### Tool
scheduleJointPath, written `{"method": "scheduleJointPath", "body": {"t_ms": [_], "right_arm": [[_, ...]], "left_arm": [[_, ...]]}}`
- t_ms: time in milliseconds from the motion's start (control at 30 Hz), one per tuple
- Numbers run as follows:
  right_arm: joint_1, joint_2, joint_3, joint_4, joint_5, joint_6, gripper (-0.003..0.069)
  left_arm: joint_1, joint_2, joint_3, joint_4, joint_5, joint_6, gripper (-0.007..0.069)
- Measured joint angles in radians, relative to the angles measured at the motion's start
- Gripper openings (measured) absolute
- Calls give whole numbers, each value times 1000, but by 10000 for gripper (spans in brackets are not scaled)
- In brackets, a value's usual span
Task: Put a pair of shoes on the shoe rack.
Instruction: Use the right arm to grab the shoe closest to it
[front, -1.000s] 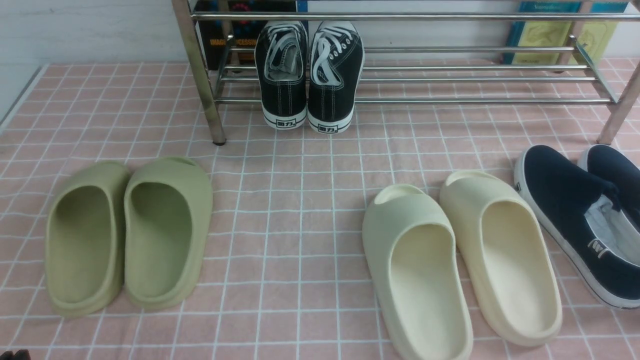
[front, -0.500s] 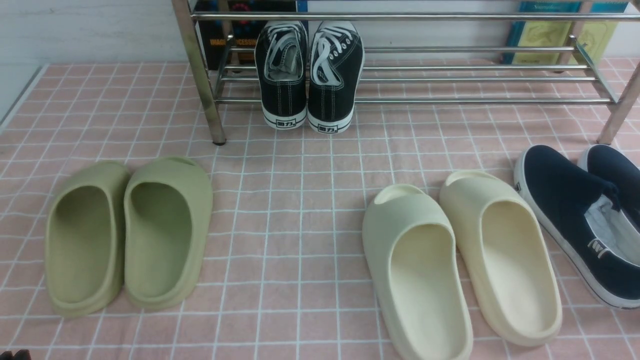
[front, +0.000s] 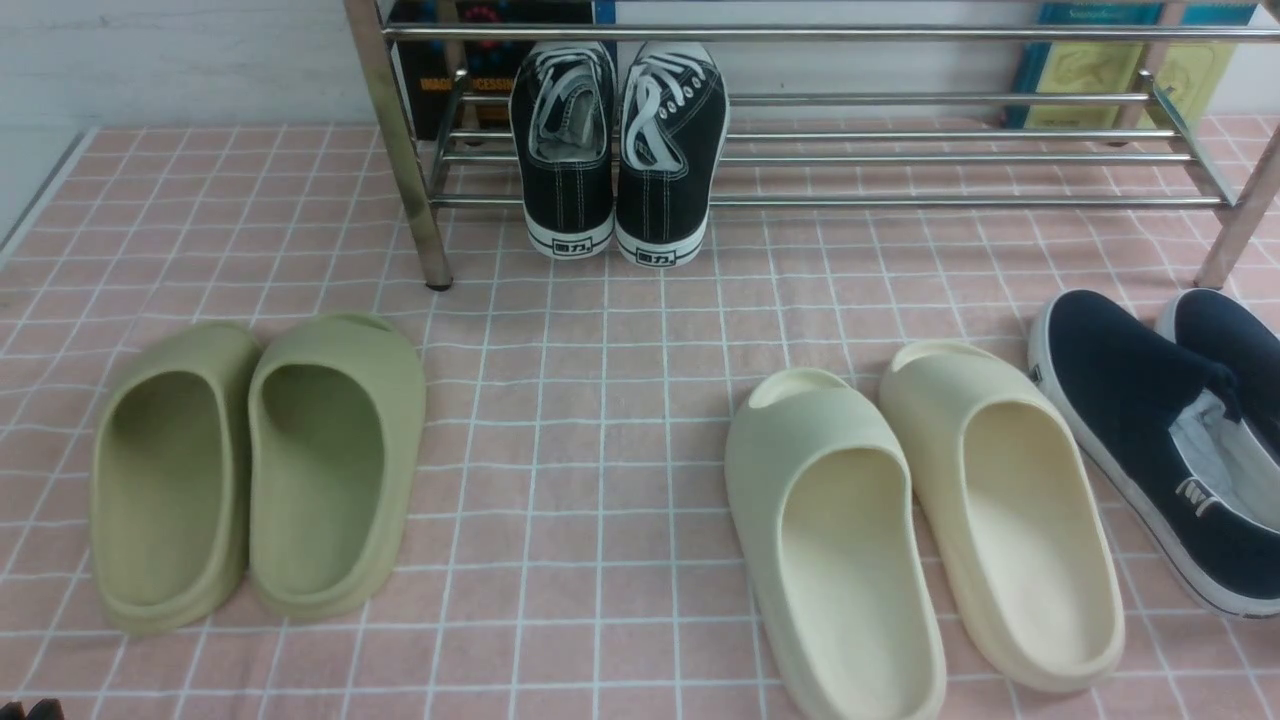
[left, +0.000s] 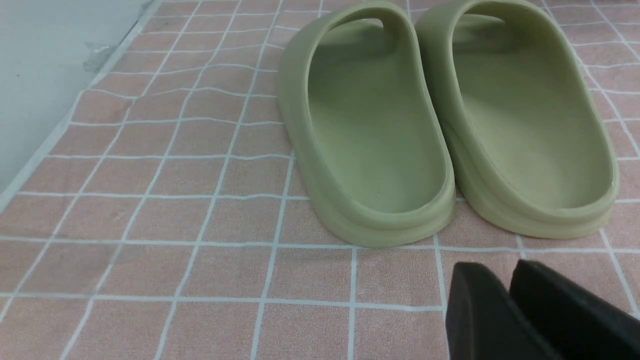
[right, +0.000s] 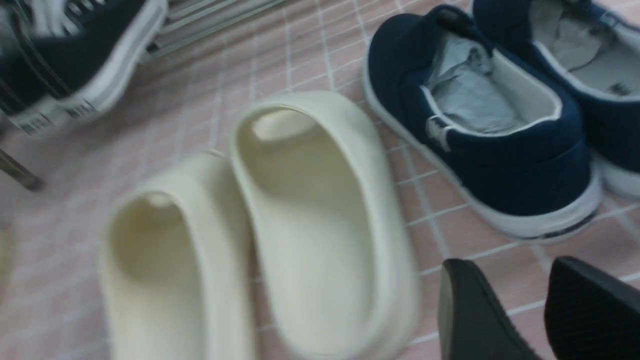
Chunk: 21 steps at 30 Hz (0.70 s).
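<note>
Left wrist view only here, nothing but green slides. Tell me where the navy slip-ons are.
Observer: Front view: the navy slip-on shoes lie at far right, beside the cream slides, in front of the shoe rack and not on it.
Operator: Report the right gripper.
Observer: Right wrist view: the right gripper is open and empty, just short of the nearer navy shoe's heel, not touching it.
</note>
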Motion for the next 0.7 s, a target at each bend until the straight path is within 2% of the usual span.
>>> {"method": "scheduleJointPath", "body": {"t_ms": [67, 100, 233, 333, 433, 500, 533, 600, 700], "right_arm": [[0, 0, 3, 171, 7, 69, 240], [0, 0, 3, 341, 7, 123, 240], [0, 0, 3, 484, -11, 145, 240], [0, 0, 3, 502, -43, 125, 240], [0, 0, 3, 491, -72, 47, 240], [0, 0, 3, 488, -75, -64, 240], [0, 0, 3, 489, -75, -75, 240], [0, 0, -13, 486, -69, -216, 239], [0, 15, -100, 459, -70, -384, 190]], "left_arm": [[0, 0, 0, 0, 0, 0, 134], [0, 0, 0, 0, 0, 0, 141], [0, 0, 0, 0, 0, 0, 146], [0, 0, 0, 0, 0, 0, 146], [0, 0, 0, 0, 0, 0, 146], [0, 0, 0, 0, 0, 0, 149], [0, 0, 0, 0, 0, 0, 149], [0, 0, 0, 0, 0, 0, 150], [0, 0, 0, 0, 0, 0, 156]]}}
